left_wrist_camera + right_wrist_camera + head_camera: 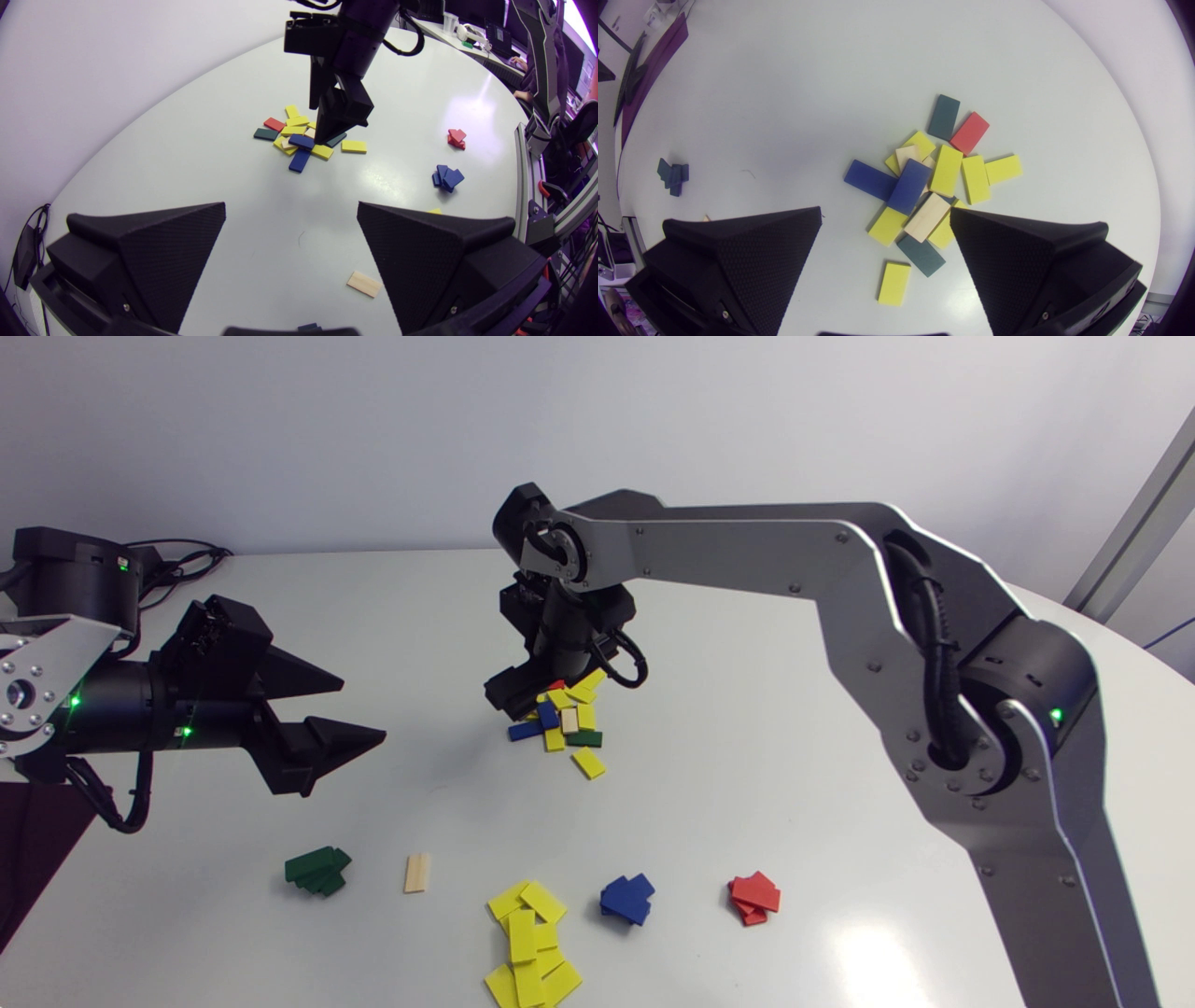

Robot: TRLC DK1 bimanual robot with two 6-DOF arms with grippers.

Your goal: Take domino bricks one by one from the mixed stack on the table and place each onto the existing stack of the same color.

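Observation:
The mixed pile (565,719) of yellow, blue, green, red and wooden domino bricks lies mid-table. My right gripper (523,698) hangs just above the pile's left side, pointing down, open and holding nothing. In the right wrist view the pile (924,186) lies ahead of and between the open right gripper's (886,214) fingers, with a blue brick (909,185) on top. My left gripper (350,714) hovers open and empty left of the pile; its own view shows it (291,210) facing the pile (299,140) and the right gripper (334,126).
Along the table's front stand the sorted stacks: green (317,871), a single wooden brick (417,873), yellow (529,943), blue (627,899) and red (754,898). One yellow brick (588,763) lies loose just in front of the pile.

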